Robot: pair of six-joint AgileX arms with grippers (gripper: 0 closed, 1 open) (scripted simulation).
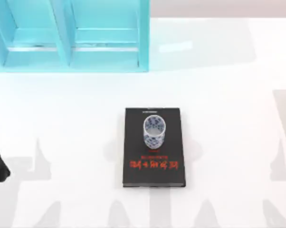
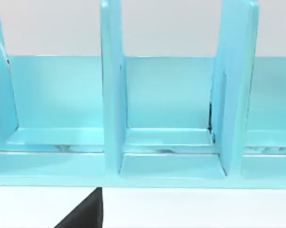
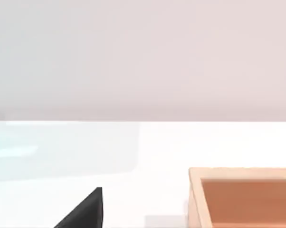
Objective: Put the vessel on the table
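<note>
Your cup [image 1: 154,131] stands upright on the book [image 1: 154,164] at table [image 1: 76,109] centre: light, rigid, slick, breakable. Grip its sides mid-height. Whether either arm's jaws are released or clenched, I cannot tell.

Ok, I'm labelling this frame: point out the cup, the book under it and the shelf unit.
Blue-patterned white cup [image 1: 154,131], top view, on its patterned side wall.
Black book [image 1: 154,176], top view, on bare cover below the red lettering.
Turquoise shelf unit [image 1: 144,35], top view, on its right upright panel.
</note>
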